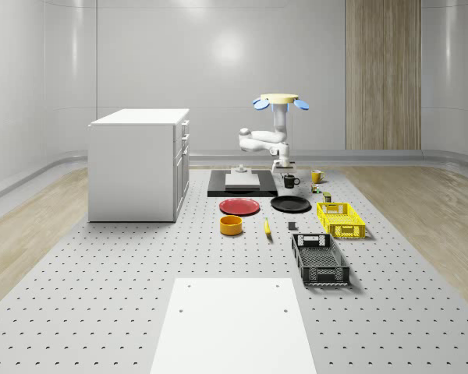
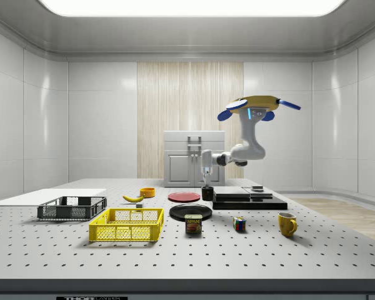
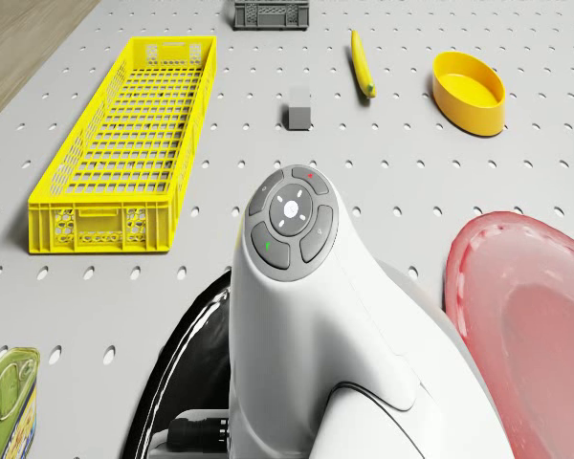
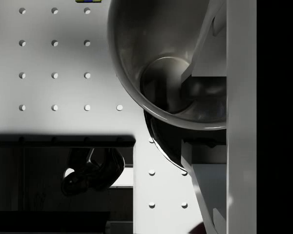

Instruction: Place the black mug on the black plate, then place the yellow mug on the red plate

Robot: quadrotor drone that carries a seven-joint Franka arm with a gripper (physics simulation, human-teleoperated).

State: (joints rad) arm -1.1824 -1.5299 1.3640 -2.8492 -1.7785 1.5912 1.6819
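Observation:
The black mug [image 1: 290, 181] is held above the table beside the black slab, just behind the black plate [image 1: 290, 204]. My gripper [image 1: 284, 168] hangs right over it, with the drone [image 1: 279, 100] hovering above. In the wrist view the gripper [image 4: 200, 122] is closed on the mug's wall: one finger [image 4: 207, 44] reaches inside the black mug [image 4: 161, 73] and the other sits outside its wall. The red plate [image 1: 239, 206] lies to the black plate's left in the whole-scene view. The yellow mug [image 1: 317, 176] stands to the black mug's right. In the side view the gripper [image 2: 206, 179] is above the black mug [image 2: 207, 194].
A white cabinet [image 1: 139, 164] stands at the whole-scene view's left and a black slab [image 1: 242, 183] behind the red plate. Nearer the front are a yellow bowl [image 1: 231, 225], a banana [image 1: 267, 227], a yellow crate [image 1: 341, 220] and a black crate [image 1: 320, 259]. A can [image 2: 194, 224] and a cube [image 2: 239, 224] lie near the yellow mug.

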